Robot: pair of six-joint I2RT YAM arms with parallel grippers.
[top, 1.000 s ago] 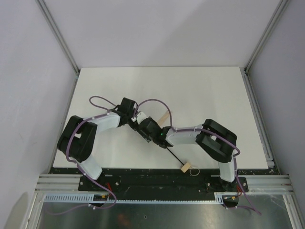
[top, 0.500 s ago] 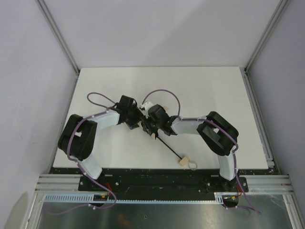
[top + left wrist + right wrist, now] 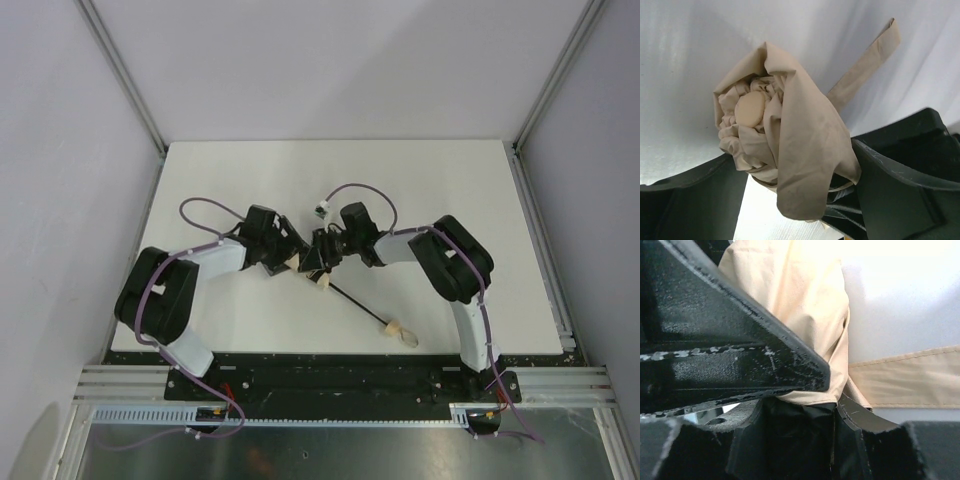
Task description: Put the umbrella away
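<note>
At table centre, the right gripper [image 3: 325,250] is pinching the umbrella [image 3: 800,140]; the left gripper [image 3: 290,255] is straddling it, hold unclear. The strap [image 3: 865,60], at one o'clock, wants snug wrapping.

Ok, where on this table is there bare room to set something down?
The wide far strip of the white table, between the back wall and both arms, is bare; so is the right side beyond the right arm. Mid-table is crowded: both arms meet at the tan fabric compact umbrella.
</note>
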